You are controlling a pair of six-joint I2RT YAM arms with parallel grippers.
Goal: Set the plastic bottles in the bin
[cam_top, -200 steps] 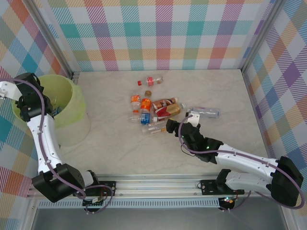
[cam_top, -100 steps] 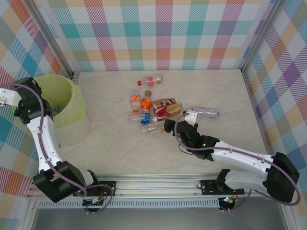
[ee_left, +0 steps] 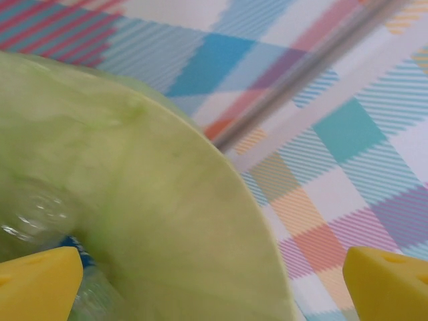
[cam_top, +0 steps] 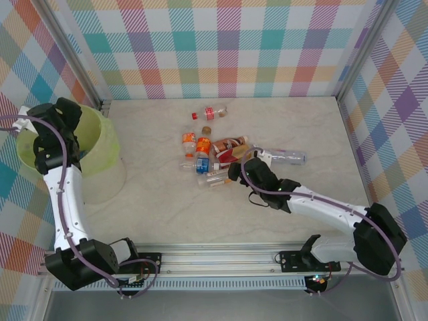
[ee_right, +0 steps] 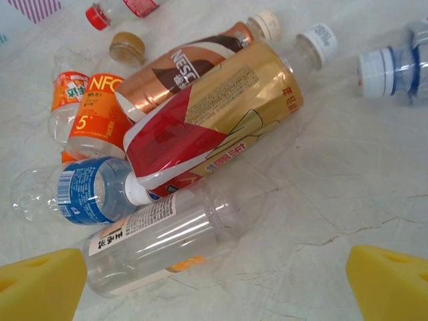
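Now the right gripper (ee_right: 214, 287) is hovering wide open, a clear bottle (ee_right: 160, 241) lying just ahead of its fingers (ee_right: 40, 284); closing on it comes next. Left gripper (ee_left: 214, 281) is gaping empty above the bin (ee_left: 167, 200).

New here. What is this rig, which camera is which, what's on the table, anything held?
Two robot arms are bolted at the near edge of the table. The wide picture looks down from above and behind them. The two close-ups come from a camera on each wrist, with yellow fingertips in the bottom corners. The left pincer hangs open over the green-lined bin, where a bottle lies inside. The right pincer is open, facing the bottles piled on the table. Neither holds anything.
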